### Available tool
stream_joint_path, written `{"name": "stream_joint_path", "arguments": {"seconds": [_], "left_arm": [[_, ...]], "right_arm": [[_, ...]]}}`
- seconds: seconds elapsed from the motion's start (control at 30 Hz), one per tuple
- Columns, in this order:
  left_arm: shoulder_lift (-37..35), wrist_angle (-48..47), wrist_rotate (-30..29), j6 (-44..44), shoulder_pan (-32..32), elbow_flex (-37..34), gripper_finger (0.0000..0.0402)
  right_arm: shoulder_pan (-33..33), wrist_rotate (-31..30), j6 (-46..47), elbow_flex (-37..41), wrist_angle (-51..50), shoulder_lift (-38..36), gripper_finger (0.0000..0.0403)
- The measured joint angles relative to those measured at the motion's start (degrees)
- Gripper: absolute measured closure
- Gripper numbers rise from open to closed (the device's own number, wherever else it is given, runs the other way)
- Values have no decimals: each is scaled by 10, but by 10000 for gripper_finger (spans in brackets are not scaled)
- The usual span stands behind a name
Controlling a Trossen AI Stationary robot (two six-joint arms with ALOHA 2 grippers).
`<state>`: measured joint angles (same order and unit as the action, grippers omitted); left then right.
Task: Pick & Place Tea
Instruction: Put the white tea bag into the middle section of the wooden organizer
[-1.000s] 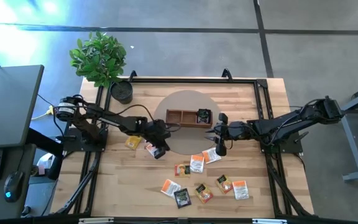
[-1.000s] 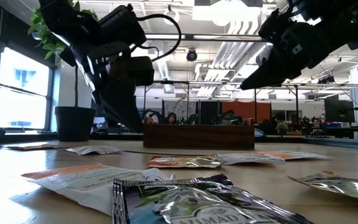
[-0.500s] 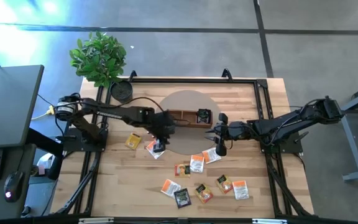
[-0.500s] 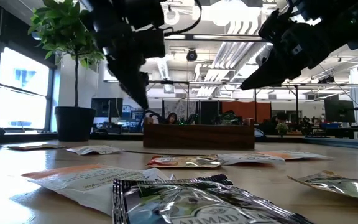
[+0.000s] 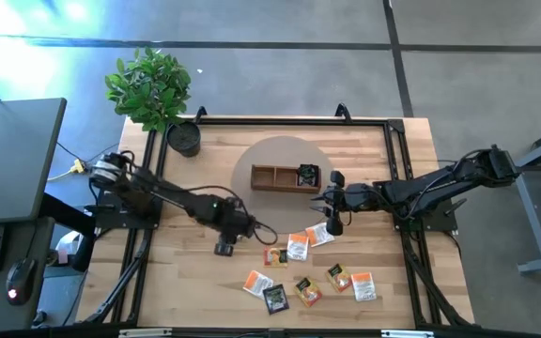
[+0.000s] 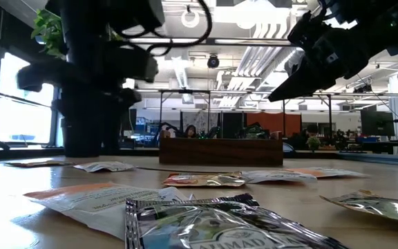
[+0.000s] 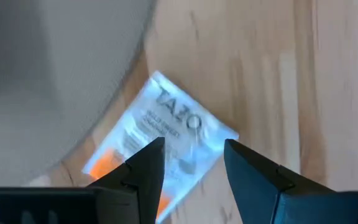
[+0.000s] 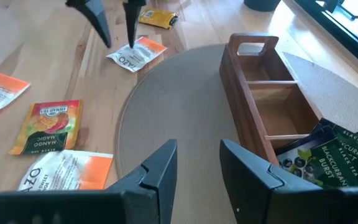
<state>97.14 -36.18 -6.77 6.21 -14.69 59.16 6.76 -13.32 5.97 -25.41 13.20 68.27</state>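
Note:
A white-and-orange tea packet (image 7: 160, 143) lies flat on the wood beside the round grey mat (image 5: 280, 155). My left gripper (image 7: 194, 144) hangs open above it, pointing steeply down, and it also shows in the right wrist view (image 8: 118, 43). A yellow packet (image 8: 157, 18) lies just beyond. The wooden tray (image 5: 275, 176) stands on the mat with black packets (image 8: 319, 155) in its right compartment. My right gripper (image 8: 197, 149) waits open above the mat's right side (image 5: 322, 202), with nothing between its fingers. Several more packets (image 5: 299, 268) lie toward the near edge.
A potted plant (image 5: 153, 89) and a black pot (image 5: 184, 138) stand at the far left corner. Black frame rails (image 5: 397, 150) run along the table's sides. In the low view, packets (image 6: 206, 221) lie close in front and the tray (image 6: 220, 151) stands behind them.
My left gripper has swung first toward the wooden tray, then back toward the table's near edge, tipping to point steeply down. It now stands over the white-and-orange packet, which lies where it was.

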Motion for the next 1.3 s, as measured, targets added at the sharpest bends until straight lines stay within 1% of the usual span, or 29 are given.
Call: {"name": "stream_joint_path", "arguments": {"seconds": [0.07,0.13,0.2,0.37,0.47,0.53,0.6,0.67,0.8,0.87,0.97,1.07,1.2,1.3], "left_arm": [[9,17,-18,23,-10,3,239],[21,5,-29,30,-19,1,239],[34,11,-37,31,-27,1,239],[58,10,-37,31,-31,5,239],[60,9,-42,31,-30,4,240],[60,9,-43,31,-30,4,247],[61,9,-43,31,-30,4,266],[61,9,-31,31,-30,3,296],[61,10,-4,43,-29,3,377],[61,10,2,58,-25,3,393],[62,11,4,76,-20,2,385],[60,11,5,78,-13,7,386],[53,-32,18,80,-10,34,383],[51,-28,19,66,-11,60,366]], "right_arm": [[0,0,0,0,1,0,284],[0,0,0,0,4,0,284],[0,0,0,0,4,0,284],[0,0,1,0,4,0,284],[0,0,1,0,4,0,284],[0,0,2,0,4,0,284],[0,0,2,0,4,0,284],[0,0,2,0,4,0,284],[0,0,1,0,4,0,284],[0,0,4,0,4,0,284],[0,0,5,0,4,0,284],[0,0,5,0,4,0,284],[0,0,5,0,5,0,284],[0,0,5,0,8,0,284]]}}
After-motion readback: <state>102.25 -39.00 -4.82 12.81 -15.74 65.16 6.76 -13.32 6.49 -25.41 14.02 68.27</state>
